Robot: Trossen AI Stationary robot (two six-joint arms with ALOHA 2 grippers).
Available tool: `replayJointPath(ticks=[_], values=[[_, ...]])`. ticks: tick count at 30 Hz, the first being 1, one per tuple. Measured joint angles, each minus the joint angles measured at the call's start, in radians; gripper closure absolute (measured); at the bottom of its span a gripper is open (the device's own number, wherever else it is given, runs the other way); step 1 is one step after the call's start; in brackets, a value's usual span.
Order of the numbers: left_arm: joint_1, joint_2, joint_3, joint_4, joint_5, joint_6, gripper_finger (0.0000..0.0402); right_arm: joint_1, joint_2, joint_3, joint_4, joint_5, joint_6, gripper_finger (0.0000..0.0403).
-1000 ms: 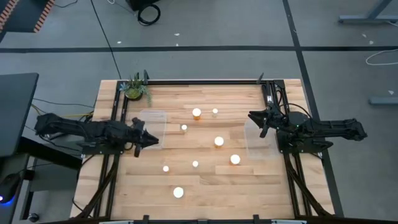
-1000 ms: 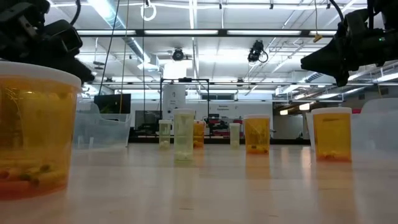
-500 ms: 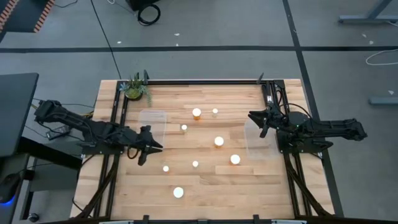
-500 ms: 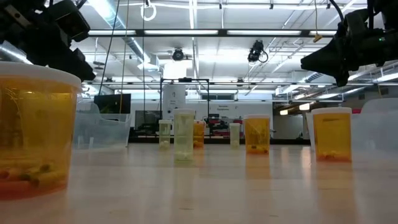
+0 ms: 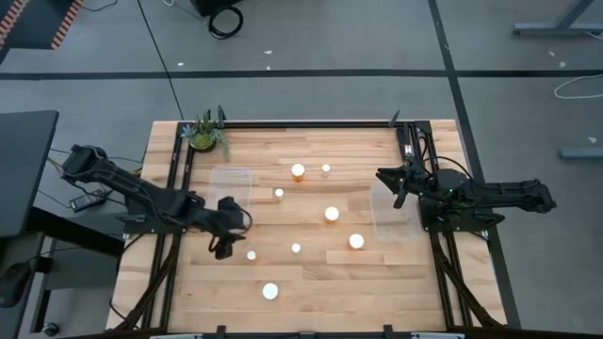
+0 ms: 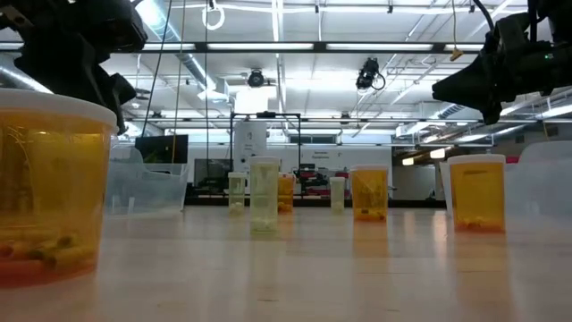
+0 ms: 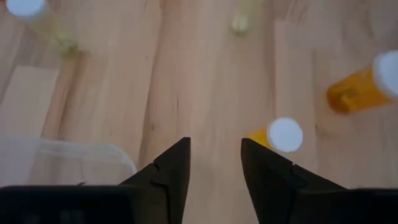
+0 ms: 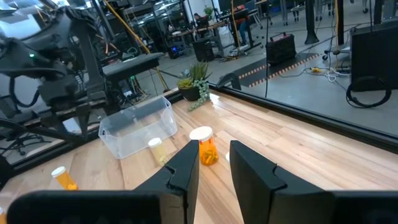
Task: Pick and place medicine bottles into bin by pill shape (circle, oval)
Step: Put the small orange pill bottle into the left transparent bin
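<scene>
Since a second ago the left hand (image 5: 224,247) has swung from beside the clear bin (image 5: 232,184) toward the near tabletop (image 5: 311,306), its fingers spread and empty; the right hand (image 5: 396,186) has not moved. From above, eight medicine bottles (image 5: 332,214) stand scattered on pale wood planks. At table height, a big amber bottle (image 6: 49,183) looms before a bright workshop. The left wrist shows a white-capped bottle (image 7: 278,135) just beyond its fingertips. The right wrist's released fingers frame another bottle (image 8: 204,145).
</scene>
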State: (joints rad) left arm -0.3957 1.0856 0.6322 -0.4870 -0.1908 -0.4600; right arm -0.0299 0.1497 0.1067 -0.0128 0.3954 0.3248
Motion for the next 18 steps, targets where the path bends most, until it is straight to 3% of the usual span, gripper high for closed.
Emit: replayJointPath(ticks=[18], values=[[-0.111,0.336,0.357,-0.396,0.003,-0.079,0.0248,0.0,0.0,0.0,0.0,0.0,0.0,0.0306]])
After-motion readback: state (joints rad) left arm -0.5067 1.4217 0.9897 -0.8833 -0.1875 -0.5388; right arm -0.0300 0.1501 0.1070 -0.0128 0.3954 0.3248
